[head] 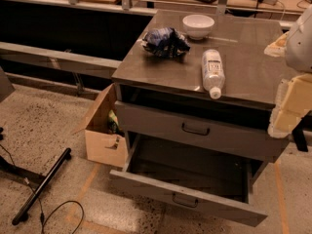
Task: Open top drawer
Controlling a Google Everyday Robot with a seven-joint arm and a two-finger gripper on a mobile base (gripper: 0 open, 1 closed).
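Cardboard box (100, 140) sits on floor, touching cabinet's left side. On cabinet top: crumpled blue bag (165, 41), white bowl (198, 25) behind it, water bottle (213, 72) lying flat nr front edge. Top drawer (156, 123) sits just under; lower drawer (146, 184) is pulled well out. Gripper (291, 108) hangs at far right by top drawer's right end; it's open.

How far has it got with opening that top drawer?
Little looks done. The top drawer sits far back of the lower drawer, which is pulled well out; whether it has begun sliding I cannot tell. In hand: the gripper is at the right edge, beside the top drawer's right end, away from its handle. Left: reach the handle and pull.
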